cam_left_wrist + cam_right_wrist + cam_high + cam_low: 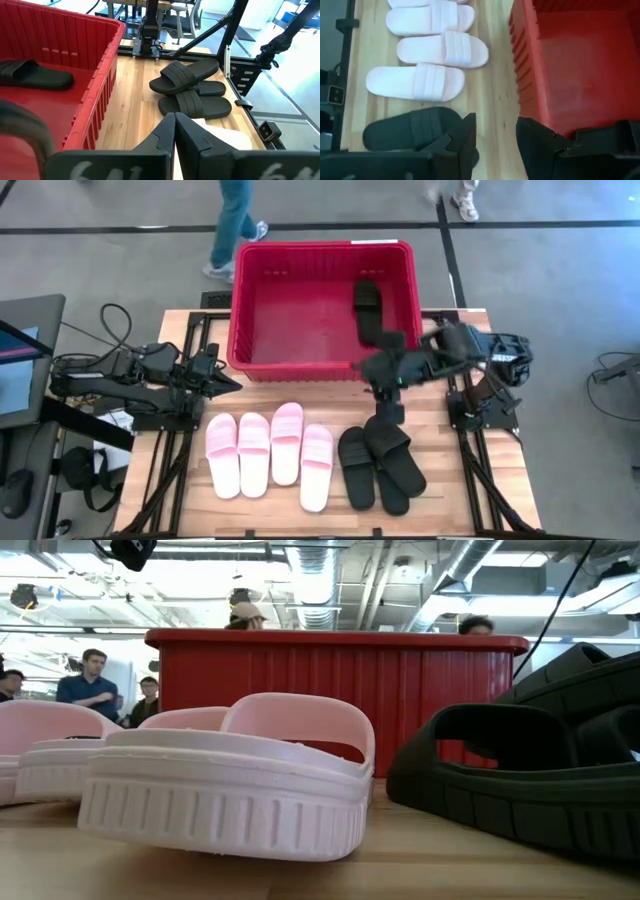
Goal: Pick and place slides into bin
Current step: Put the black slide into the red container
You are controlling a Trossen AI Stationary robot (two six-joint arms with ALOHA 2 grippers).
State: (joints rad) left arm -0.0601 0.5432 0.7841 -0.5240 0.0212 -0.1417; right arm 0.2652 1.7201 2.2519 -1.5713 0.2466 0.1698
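The red bin [320, 305] stands at the table's far edge, with one black slide [366, 298] flat on its floor by the right wall. Several pale pink slides [270, 450] lie side by side on their soles near the front edge. To their right is a heap of overlapping black slides [380, 465]. My right gripper [495, 135] hangs open above the wood between the bin's near wall and the black heap, with nothing between its fingers. My left gripper [232, 383] is shut and empty at the table's left, beside the bin's near left corner.
People [235, 225] stand and walk on the floor beyond the bin. Bare wood shows between the bin's near wall and the rows of slides [300, 392]. Black frame rails [190, 450] run along both sides of the table.
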